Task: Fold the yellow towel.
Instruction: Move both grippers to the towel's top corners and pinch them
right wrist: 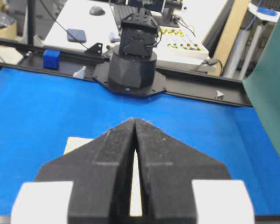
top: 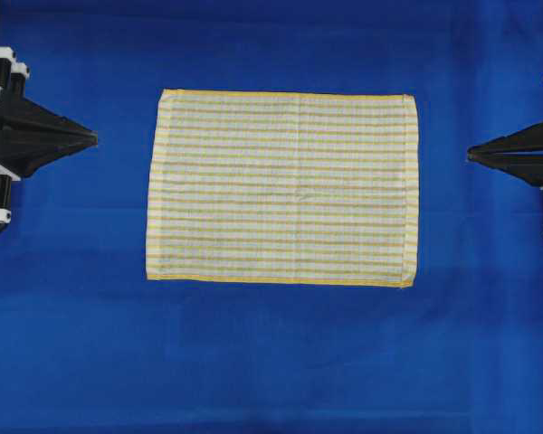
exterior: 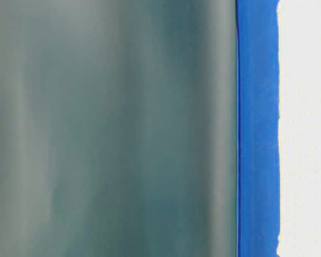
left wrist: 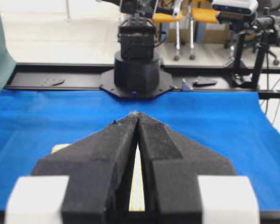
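Centrally on the blue cloth (top: 271,362) that covered the table lay the yellow towel (top: 282,188), spread flat and fully open, a white rectangle crossed by fine yellow stripes and bordered by a yellow hem. Its long edges ran across the overhead view, its corners were square to the frame, and only faint creases marked its surface. Nothing rested on it and neither arm touched it. To its left, well apart from the hem, the left gripper (top: 92,138) pointed toward the towel with its black foam-faced fingers pressed together at the tips, holding nothing. On the opposite side the right gripper (top: 471,155) faced inward in the same manner, its jaws likewise closed on empty air and clear of the cloth's edge. From the left wrist view the closed fingers (left wrist: 112,154) met in a point, with a sliver of the towel (left wrist: 137,186) showing through the narrow gap below them and a little more at their left; beyond stood the black base of the opposite arm (left wrist: 136,70). The right wrist view showed much the same arrangement. The table-level view was mostly filled by a blurred grey-green surface (exterior: 112,128), with a strip of blue beside it.
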`<act>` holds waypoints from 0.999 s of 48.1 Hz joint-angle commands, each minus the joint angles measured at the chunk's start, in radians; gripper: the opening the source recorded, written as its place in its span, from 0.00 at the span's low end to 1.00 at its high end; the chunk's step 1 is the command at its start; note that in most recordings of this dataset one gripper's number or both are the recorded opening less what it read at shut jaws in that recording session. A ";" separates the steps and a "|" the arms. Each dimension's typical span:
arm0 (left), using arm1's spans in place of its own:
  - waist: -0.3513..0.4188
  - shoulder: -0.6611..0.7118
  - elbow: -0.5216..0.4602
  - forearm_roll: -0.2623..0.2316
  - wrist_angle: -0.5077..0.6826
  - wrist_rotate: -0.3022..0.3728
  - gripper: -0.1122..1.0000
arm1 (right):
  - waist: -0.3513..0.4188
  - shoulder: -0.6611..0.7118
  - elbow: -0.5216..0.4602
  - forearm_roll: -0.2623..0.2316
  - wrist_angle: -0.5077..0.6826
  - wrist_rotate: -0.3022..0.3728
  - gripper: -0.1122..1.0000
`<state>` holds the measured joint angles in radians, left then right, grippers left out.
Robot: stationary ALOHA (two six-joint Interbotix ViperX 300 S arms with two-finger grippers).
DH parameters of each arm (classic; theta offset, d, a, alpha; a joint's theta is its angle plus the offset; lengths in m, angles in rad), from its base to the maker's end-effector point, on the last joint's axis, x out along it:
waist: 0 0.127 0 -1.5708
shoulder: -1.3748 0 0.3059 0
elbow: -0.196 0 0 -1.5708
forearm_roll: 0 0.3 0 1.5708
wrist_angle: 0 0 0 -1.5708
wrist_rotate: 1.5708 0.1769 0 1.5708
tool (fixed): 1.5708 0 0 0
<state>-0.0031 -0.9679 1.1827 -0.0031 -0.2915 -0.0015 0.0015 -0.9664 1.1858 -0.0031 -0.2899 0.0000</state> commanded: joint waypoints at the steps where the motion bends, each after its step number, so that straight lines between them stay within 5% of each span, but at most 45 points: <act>1: -0.006 0.018 -0.018 -0.055 0.005 0.000 0.10 | -0.005 0.014 -0.031 0.008 -0.003 0.015 0.10; 13: 0.067 0.091 -0.012 -0.057 0.012 -0.011 0.10 | -0.121 0.075 -0.071 0.074 0.169 0.044 0.10; 27: 0.232 0.293 -0.020 -0.060 0.038 -0.075 0.11 | -0.304 0.213 -0.063 0.078 0.210 0.101 0.11; 33: 0.284 0.370 -0.020 -0.060 0.038 -0.083 0.32 | -0.357 0.298 -0.069 0.078 0.241 0.107 0.32; 41: 0.348 0.483 -0.021 -0.060 0.037 -0.078 0.77 | -0.397 0.430 -0.080 0.074 0.244 0.106 0.75; 44: 0.370 0.531 -0.020 -0.060 0.031 -0.075 0.86 | -0.416 0.491 -0.083 0.071 0.239 0.103 0.78; 48: 0.402 0.604 -0.018 -0.060 0.015 -0.075 0.82 | -0.440 0.561 -0.083 0.069 0.215 0.101 0.74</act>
<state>0.3712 -0.4142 1.1812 -0.0614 -0.2562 -0.0798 -0.4172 -0.4602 1.1244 0.0690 -0.0476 0.1043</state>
